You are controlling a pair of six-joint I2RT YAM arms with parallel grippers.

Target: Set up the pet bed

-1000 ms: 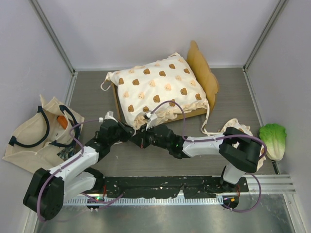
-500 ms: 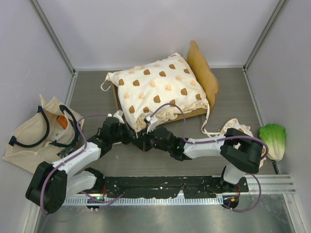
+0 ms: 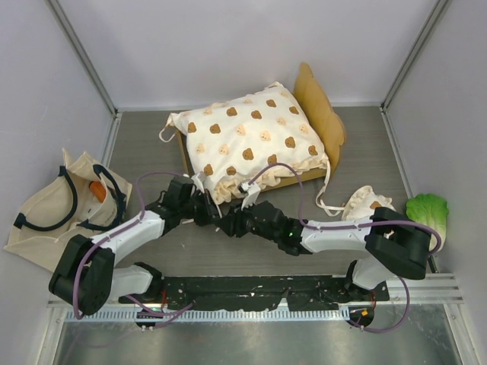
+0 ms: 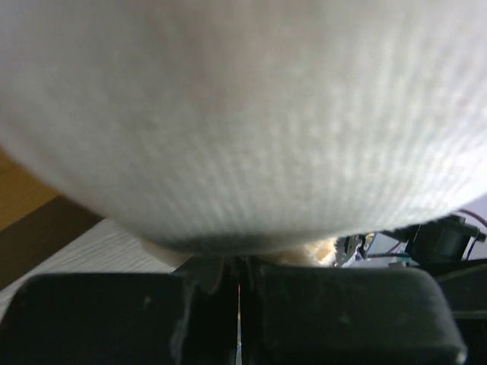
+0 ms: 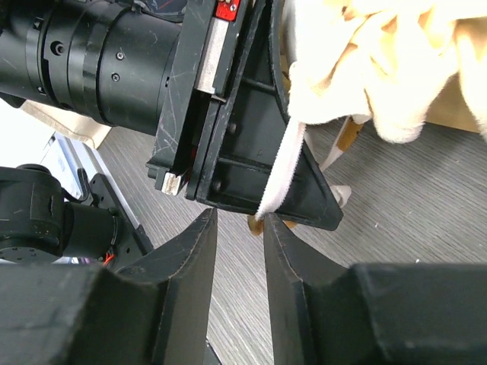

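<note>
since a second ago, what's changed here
The right gripper opened. The left gripper stays shut on the tie strap. Pet bed, tote bag and lettuce toy stayed put.

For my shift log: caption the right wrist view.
Right fingers parted and empty; left fingers pinch the cushion's white tie.
</note>
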